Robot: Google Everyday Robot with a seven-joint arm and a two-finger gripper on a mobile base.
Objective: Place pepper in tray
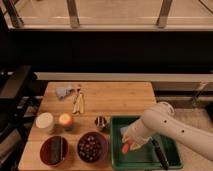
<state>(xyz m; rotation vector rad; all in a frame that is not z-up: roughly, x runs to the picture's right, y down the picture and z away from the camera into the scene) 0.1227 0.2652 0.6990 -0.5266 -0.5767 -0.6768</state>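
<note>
The pepper (125,148), small and orange-red, sits at the tip of my gripper (127,144), which is partly open. Both are low over the front-left part of the green tray (172,161), on the right side of the wooden table. I cannot tell whether the pepper touches the tray floor. My white arm (160,122) reaches in from the right and hides part of the tray's back rim.
A black utensil (159,154) and a pale blue item (123,131) lie in the tray. Left of it stand two dark red bowls (54,150) (92,146), a small metal cup (101,122), an orange-topped candle (65,120), a white cup (45,121), a blue cloth (64,91) and wooden utensils (78,102).
</note>
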